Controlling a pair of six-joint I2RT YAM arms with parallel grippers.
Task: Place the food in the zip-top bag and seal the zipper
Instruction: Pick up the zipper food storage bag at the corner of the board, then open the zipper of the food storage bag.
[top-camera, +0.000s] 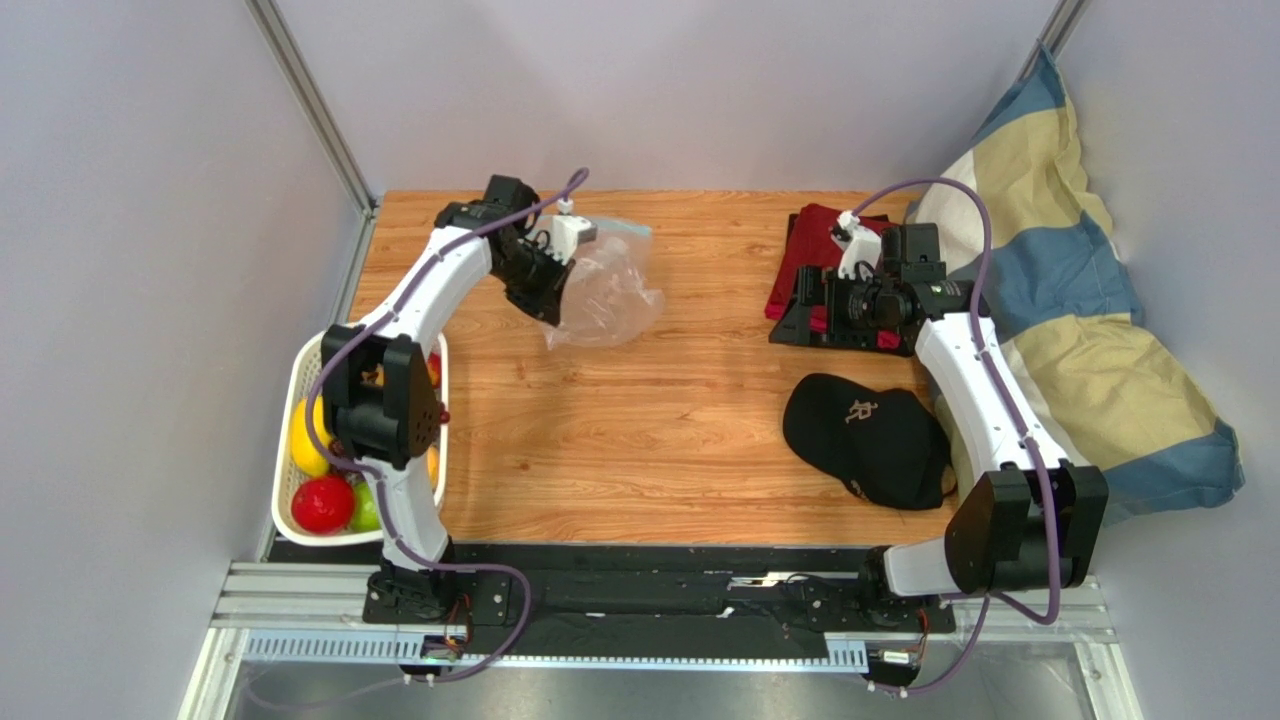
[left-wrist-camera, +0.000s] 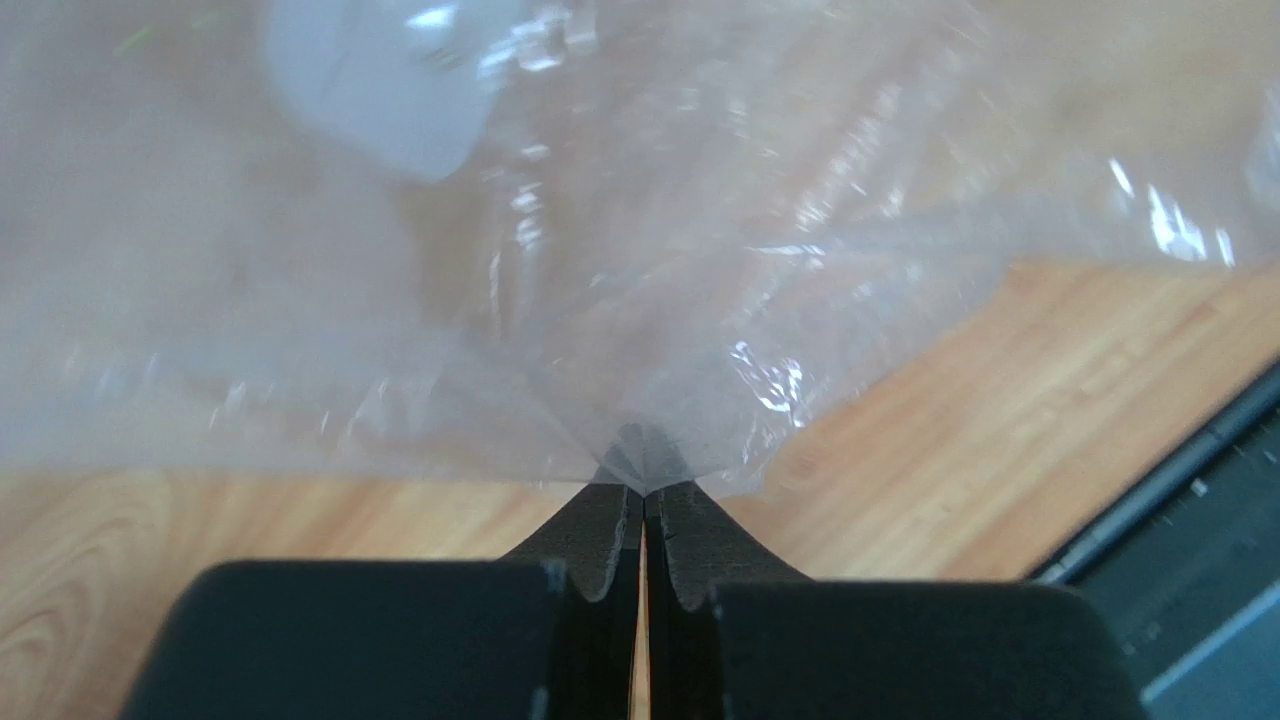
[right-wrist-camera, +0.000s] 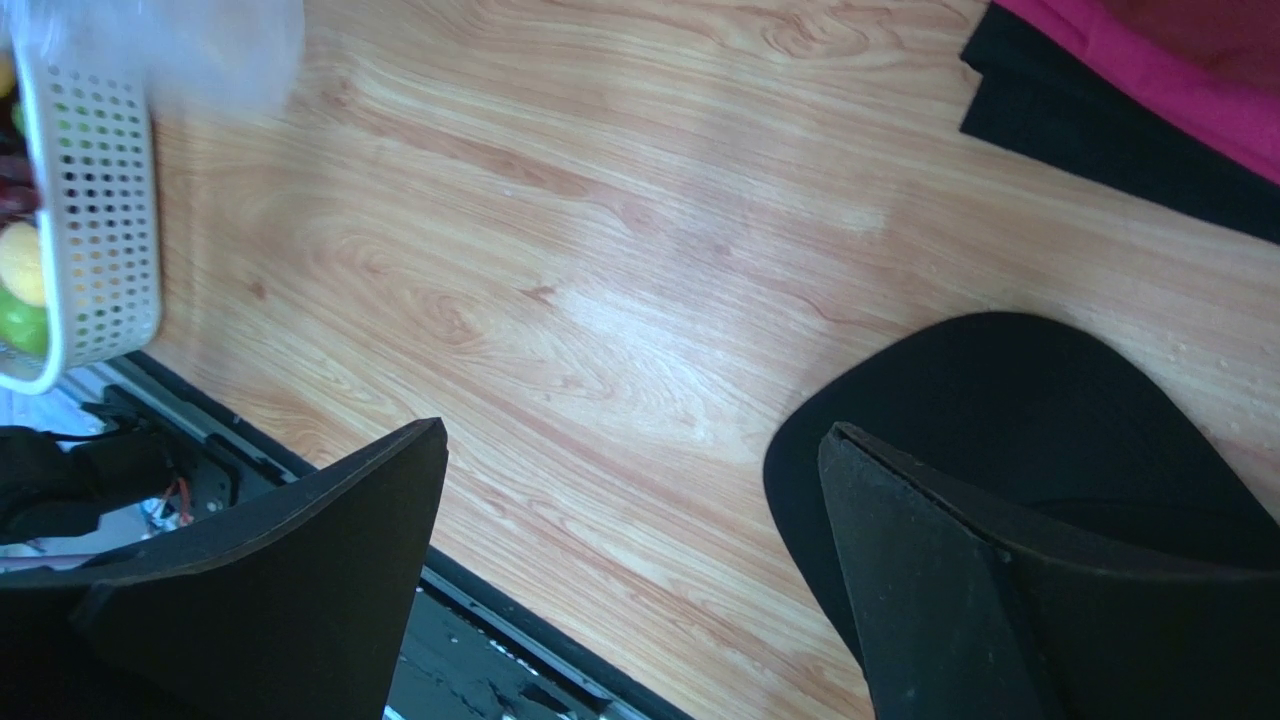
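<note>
The clear zip-top bag (top-camera: 604, 296) hangs crumpled at the back left of the table, its light blue zipper (top-camera: 625, 230) at the far edge. My left gripper (top-camera: 547, 294) is shut on a fold of the bag's plastic. In the left wrist view the bag (left-wrist-camera: 631, 225) fills the top, pinched at the gripper (left-wrist-camera: 643, 483), with its white label patch (left-wrist-camera: 376, 75) showing. The food stays in the white basket (top-camera: 289, 450): a red apple (top-camera: 322, 504), a yellow fruit (top-camera: 308, 432) and a green one (top-camera: 365, 512). My right gripper (right-wrist-camera: 631, 435) is open and empty above the table.
A black cap (top-camera: 867, 437) lies at the right front and also shows in the right wrist view (right-wrist-camera: 1037, 405). A dark red cloth on a black holder (top-camera: 819, 248) sits at the back right. A striped cushion (top-camera: 1082, 330) lies off the table's right edge.
</note>
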